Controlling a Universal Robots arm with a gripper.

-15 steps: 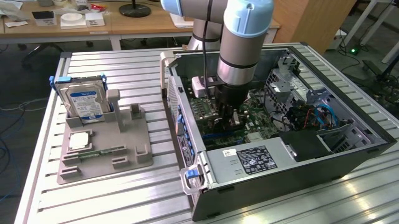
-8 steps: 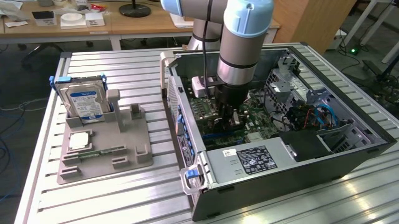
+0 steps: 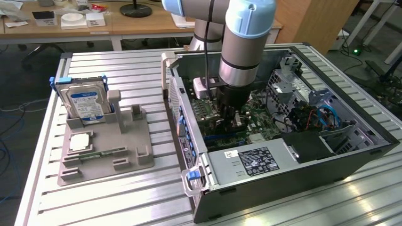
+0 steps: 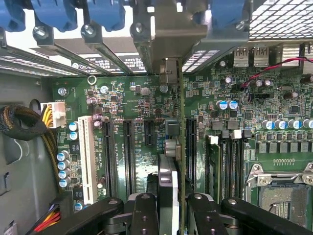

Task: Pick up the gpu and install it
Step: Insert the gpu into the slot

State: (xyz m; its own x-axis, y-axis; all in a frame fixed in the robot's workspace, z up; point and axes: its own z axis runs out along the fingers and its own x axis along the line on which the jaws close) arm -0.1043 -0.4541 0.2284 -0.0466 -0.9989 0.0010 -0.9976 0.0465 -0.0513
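The gpu (image 4: 167, 178) appears edge-on in the wrist view, gripped between my two black fingers (image 4: 145, 210). Its pale metal bracket (image 4: 168, 46) reaches up to the rear slot openings of the case. The card stands upright over the green motherboard (image 4: 137, 98), in line with a gap between the black expansion slots (image 4: 128, 152). In the exterior view my gripper (image 3: 230, 107) is lowered inside the open computer case (image 3: 283, 179), with the gpu (image 3: 237, 119) just below it, close to the motherboard (image 3: 261, 125). My gripper (image 4: 171, 208) is shut on the card.
Blue slot latches (image 4: 58, 14) line the case's rear wall. A white slot (image 4: 88, 156) and a black cable bundle (image 4: 22, 122) lie to one side, memory slots (image 4: 227, 156) to the other. Outside the case, a grey fixture (image 3: 107, 155) holds a hard drive (image 3: 86, 104) and a memory stick (image 3: 100, 153).
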